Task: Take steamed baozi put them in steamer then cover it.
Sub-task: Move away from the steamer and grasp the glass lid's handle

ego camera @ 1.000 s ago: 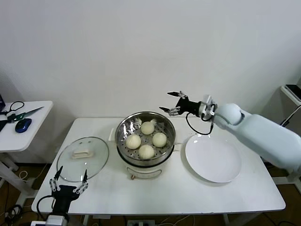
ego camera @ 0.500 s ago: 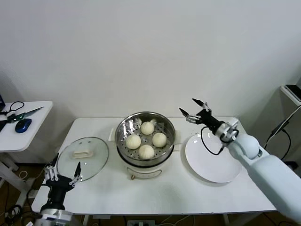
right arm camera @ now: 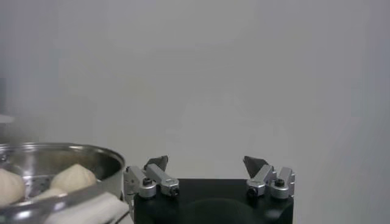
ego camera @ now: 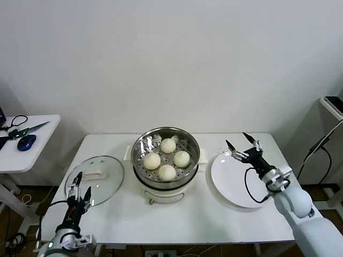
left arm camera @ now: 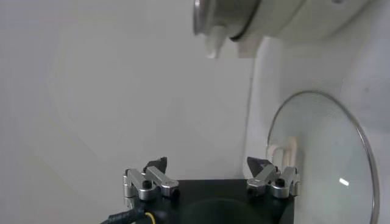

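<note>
Four steamed baozi (ego camera: 166,158) sat inside the steamer (ego camera: 166,140) at the centre of the frame, on the white counter (ego camera: 187,222). The cover (ego camera: 95,179) lay flat on the counter at the lower left, apart from the steamer. The left tool (ego camera: 79,188) hovered at the cover's near edge, fingers spread and holding nothing. The right tool (ego camera: 241,148) was released too, above the far rim of the white plate (ego camera: 236,184) at the right of the frame.
</note>
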`<action>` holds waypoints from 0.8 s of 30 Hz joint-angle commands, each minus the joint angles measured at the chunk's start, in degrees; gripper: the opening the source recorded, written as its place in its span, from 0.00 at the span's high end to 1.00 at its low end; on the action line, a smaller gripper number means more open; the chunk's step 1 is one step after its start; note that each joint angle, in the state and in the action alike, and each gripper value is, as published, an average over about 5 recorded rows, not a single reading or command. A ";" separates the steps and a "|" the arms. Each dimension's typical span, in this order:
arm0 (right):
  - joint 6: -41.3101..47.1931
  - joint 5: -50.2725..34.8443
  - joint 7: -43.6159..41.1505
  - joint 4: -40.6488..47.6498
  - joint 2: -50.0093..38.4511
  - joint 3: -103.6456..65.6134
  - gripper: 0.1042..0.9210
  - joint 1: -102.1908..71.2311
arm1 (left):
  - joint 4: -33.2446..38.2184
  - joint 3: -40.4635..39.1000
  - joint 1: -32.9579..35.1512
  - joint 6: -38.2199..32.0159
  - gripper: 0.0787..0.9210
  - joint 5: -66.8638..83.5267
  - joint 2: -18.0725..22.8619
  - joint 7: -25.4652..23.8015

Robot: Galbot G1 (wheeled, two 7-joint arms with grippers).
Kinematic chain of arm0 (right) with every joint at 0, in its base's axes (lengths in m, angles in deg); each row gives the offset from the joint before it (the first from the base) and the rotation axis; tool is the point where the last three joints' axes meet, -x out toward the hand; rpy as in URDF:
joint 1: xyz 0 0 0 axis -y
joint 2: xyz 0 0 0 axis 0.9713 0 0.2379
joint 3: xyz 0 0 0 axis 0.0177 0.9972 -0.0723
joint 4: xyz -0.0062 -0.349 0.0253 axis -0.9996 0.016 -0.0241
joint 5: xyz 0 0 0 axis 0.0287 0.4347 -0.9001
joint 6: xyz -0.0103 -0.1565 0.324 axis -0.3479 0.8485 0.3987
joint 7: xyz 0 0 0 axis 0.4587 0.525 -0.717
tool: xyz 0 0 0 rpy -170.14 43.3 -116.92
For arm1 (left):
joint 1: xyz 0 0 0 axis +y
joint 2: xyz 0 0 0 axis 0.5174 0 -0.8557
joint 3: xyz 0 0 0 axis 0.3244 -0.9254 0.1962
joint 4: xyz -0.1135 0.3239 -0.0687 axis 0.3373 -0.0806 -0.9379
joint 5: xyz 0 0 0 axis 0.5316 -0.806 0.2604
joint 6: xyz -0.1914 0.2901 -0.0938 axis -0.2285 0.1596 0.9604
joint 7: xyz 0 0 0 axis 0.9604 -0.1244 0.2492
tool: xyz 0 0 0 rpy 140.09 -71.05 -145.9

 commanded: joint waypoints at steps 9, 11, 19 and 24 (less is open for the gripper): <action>0.93 8.02 0.77 1.79 5.69 -11.29 0.12 -10.12 | -26.53 -5.41 -20.46 0.38 0.12 -7.32 -3.32 1.97; 0.92 8.18 0.88 1.91 5.92 -11.25 0.12 -9.89 | -28.74 -5.20 -22.33 0.36 0.12 -7.48 -3.03 2.12; 0.59 8.88 0.95 2.93 6.75 -10.80 0.12 -9.03 | -34.84 -5.19 -26.50 0.31 0.12 -7.93 -2.94 3.27; 0.19 9.40 0.72 3.86 7.22 -10.34 0.12 -8.51 | -37.67 -4.83 -28.77 0.46 0.12 -8.32 -2.54 4.24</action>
